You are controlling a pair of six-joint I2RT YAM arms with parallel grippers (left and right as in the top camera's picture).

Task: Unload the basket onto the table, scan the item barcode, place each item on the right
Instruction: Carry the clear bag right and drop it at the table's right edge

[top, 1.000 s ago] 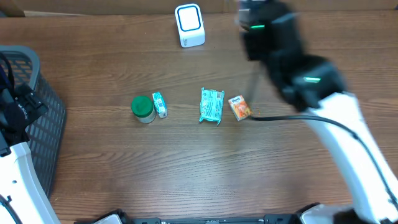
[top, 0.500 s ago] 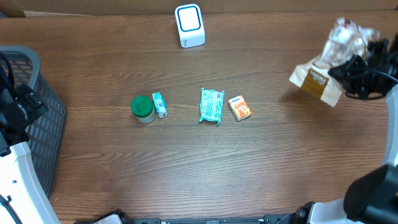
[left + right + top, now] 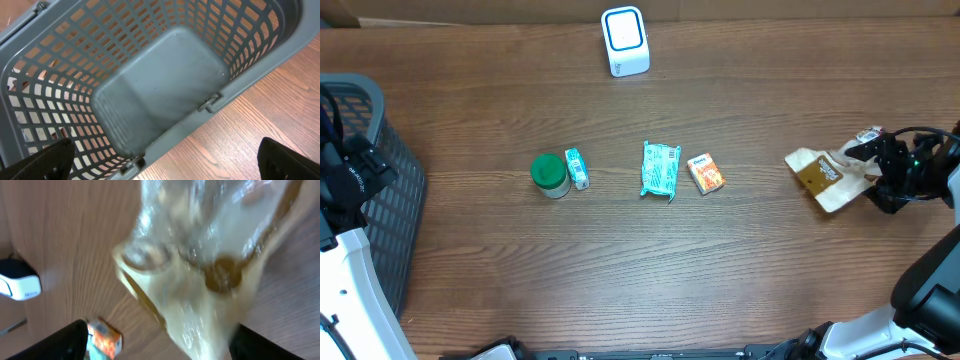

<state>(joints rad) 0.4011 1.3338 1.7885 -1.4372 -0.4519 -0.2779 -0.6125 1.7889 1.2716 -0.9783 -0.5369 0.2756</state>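
Progress: the pouch [image 3: 823, 176] lies at the counter's [image 3: 620, 270] right end, well apart from the scanner [image 3: 625, 40]; I judge no scan is under way.
Left to do: bring a barcode to the scanner.
Right pincer [image 3: 876, 176]: spread, the pouch between its fingers.
Left pincer [image 3: 165, 165]: spread, empty, above the basket [image 3: 240, 85].
Views: only the overhead shows the layout; the right wrist shows the pouch's clear film up close; the left wrist shows the basket's bare bottom.
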